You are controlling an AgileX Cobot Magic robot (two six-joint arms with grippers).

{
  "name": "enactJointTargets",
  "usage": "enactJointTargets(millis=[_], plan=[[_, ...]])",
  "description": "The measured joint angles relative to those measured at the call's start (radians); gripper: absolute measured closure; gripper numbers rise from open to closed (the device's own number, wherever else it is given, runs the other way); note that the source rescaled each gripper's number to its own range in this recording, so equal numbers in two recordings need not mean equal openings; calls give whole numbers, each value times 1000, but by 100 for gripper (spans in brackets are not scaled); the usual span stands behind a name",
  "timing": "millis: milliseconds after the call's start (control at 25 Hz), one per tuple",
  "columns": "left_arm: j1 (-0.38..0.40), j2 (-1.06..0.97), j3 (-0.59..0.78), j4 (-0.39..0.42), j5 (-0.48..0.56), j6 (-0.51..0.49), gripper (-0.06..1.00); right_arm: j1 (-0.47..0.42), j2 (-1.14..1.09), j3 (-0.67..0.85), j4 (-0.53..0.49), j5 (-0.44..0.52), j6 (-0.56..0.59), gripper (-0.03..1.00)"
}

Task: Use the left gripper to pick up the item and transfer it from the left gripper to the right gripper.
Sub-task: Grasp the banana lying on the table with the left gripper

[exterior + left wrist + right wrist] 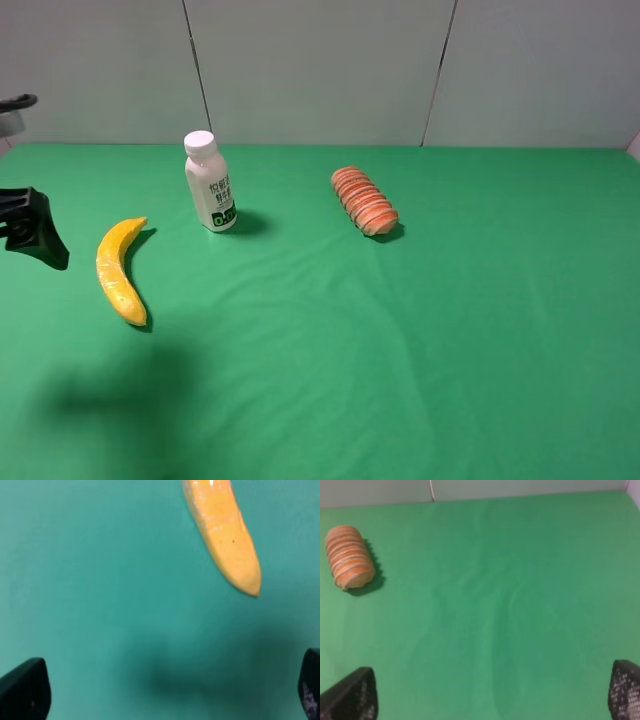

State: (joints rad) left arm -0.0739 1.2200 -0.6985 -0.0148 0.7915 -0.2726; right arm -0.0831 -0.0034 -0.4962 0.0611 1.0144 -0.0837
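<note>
The yellow banana lies on the green cloth at the left; one end of it also shows in the left wrist view. My left gripper is open and empty, its fingertips wide apart, hovering above the cloth short of the banana's end. In the high view a black part of the left gripper shows at the left edge, to the left of the banana and apart from it. My right gripper is open and empty over bare cloth; it is out of the high view.
A white bottle stands upright behind and to the right of the banana. A ridged orange-pink sliced loaf lies near the middle back and also shows in the right wrist view. A grey wall closes the back.
</note>
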Motion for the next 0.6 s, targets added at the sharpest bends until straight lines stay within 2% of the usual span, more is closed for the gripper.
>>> enactJointTargets(millis=[320,600], plan=[[-74,191,-1,-3,-114,-134,-5,0,0,0,0,0,0,-3],[-111,330,-1,-5,-198,-190,-5,0,0,0,0,0,0,-3]])
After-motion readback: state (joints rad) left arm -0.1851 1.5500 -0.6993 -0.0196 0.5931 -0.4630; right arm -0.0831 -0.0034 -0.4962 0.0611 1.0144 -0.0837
